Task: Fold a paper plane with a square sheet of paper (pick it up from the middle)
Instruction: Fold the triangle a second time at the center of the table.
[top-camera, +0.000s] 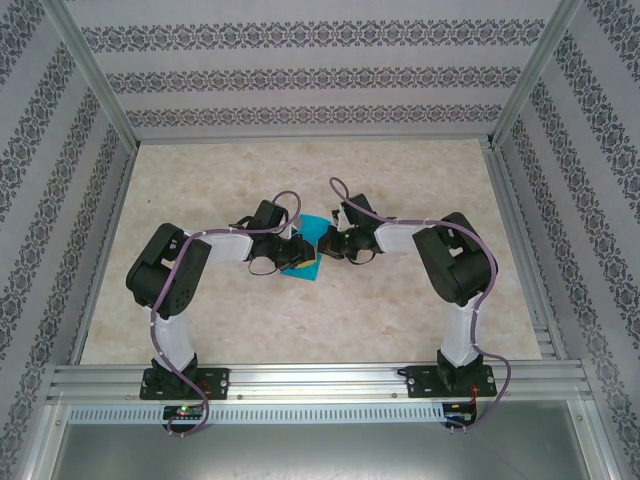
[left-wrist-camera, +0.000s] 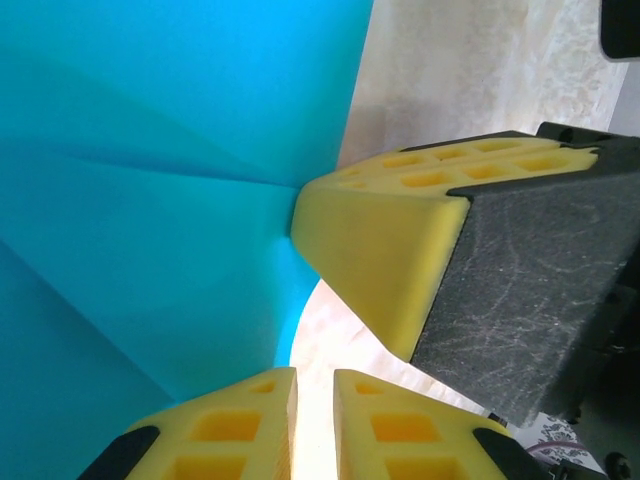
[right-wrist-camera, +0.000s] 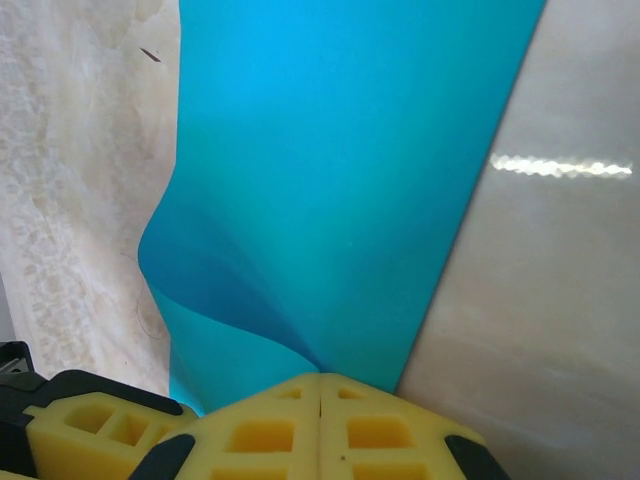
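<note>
Evidently the right gripper (right-wrist-camera: 320, 388) pinched the square sheet of paper (right-wrist-camera: 340, 180) at six o'clock; the left gripper (left-wrist-camera: 315, 390) stood slightly parted. One-sided tugging could tear it.

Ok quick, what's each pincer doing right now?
Left pincer: slightly open, nothing in the gap.
Right pincer: closed on the thin turquoise-blue sheet of paper.

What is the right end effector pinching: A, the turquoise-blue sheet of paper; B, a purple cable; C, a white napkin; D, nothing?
A: the right end effector is shut on the turquoise-blue sheet of paper, which curls up out of it.
</note>
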